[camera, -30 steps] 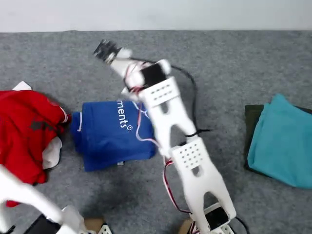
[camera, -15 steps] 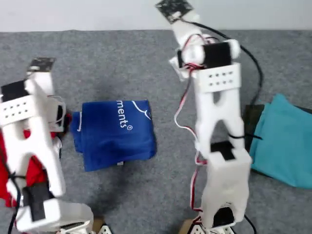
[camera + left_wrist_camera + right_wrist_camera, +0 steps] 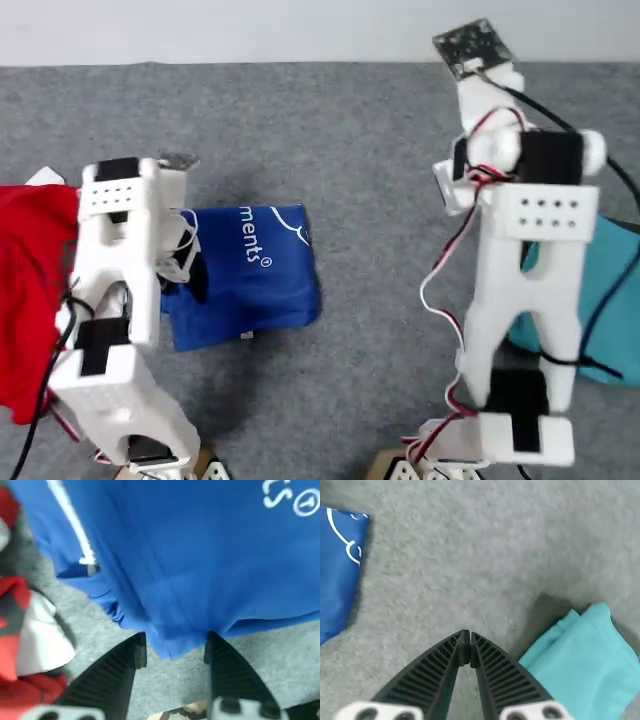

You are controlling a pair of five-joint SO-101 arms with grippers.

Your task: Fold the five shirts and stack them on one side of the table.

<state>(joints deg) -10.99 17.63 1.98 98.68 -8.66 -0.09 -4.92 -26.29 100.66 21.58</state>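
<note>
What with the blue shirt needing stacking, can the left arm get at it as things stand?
Probably yes: the left pincer is open and straddles the near edge of the blue shirt, with nothing in the way.

Table (image 3: pixel 360 150): grey, carpet-like covering, flat throughout.

Blue shirt (image 3: pixel 255 265): folded to a rectangle, lying flat just off centre toward 9 o'clock, white print facing up.

Red shirt (image 3: pixel 30 260): loose, unfolded heap at the 9 o'clock edge, just beside the blue shirt. White cloth (image 3: pixel 45 178) shows at its far corner.

Teal shirt (image 3: pixel 620 270): folded, at the 3 o'clock edge, well apart from the blue shirt.

In the right wrist view, a dark patch along the teal shirt's edge may be shadow or another cloth beneath; not determinable.
</note>
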